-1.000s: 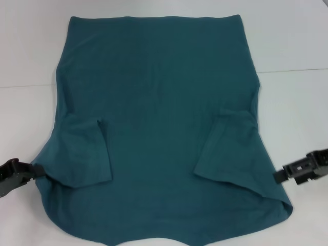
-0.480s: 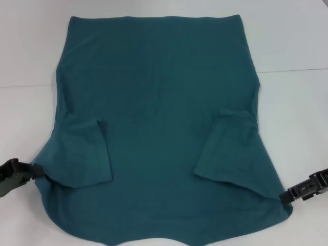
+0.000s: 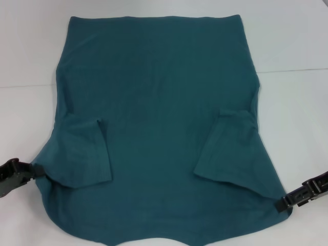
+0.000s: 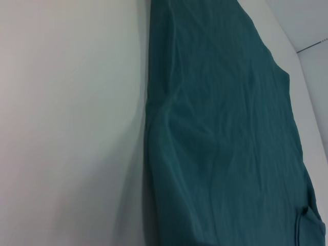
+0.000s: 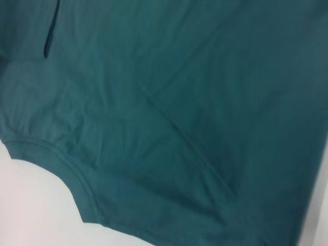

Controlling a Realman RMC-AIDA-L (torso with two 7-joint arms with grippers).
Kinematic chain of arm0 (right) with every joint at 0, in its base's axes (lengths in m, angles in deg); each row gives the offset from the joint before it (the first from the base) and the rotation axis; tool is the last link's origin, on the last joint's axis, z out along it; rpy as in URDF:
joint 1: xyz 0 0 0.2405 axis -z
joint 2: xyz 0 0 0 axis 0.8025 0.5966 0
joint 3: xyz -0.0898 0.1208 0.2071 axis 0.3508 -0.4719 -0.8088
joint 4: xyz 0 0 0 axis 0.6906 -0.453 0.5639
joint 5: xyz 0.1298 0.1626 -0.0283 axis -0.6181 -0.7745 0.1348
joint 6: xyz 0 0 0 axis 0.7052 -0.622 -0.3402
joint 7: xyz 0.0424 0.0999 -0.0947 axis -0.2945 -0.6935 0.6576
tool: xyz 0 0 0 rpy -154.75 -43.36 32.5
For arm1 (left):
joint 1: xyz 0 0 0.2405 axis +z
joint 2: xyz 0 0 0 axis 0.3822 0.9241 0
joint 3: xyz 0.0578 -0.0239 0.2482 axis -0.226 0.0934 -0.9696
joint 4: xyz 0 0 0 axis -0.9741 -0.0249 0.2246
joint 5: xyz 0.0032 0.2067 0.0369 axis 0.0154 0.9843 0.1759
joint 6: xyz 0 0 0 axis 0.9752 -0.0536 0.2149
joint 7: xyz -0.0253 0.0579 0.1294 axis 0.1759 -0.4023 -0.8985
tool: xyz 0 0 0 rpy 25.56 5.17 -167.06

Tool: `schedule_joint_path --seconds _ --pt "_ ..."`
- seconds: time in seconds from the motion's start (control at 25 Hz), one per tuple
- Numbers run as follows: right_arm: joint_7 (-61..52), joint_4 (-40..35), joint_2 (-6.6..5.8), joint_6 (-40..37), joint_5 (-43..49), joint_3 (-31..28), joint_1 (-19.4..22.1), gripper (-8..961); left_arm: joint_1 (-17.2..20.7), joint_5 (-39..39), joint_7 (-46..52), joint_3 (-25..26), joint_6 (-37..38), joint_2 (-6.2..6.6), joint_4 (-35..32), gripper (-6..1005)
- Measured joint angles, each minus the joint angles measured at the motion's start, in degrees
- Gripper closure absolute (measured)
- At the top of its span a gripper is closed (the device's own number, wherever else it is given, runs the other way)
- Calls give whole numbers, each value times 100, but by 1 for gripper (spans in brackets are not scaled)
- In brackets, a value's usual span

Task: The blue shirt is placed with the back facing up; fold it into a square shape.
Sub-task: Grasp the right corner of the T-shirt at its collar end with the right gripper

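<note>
Dark teal-blue short-sleeved cotton T-shirt [image 3: 159,118] flat on white table [image 3: 292,41], plain back up, both sleeves folded inward over body. Left gripper [image 3: 32,170] at shirt's left shoulder edge, closed, holding fabric. Right gripper [image 3: 281,203] at right shoulder corner, touching edge, not gripping; can't tell if open.

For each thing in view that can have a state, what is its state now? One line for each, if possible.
blue shirt: spread flat on the white table, plain side up, both sleeves folded inward, body not yet folded.
left tool: at the shirt's left edge, beside the folded sleeve.
right tool: at the shirt's near right corner, touching the edge.
</note>
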Motion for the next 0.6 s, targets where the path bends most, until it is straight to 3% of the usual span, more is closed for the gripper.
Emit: schedule_joint_path --seconds 0.6 --pt "-110 11 56 200 17 337 -55 29 24 -3 -1 -9 5 -6 0 998"
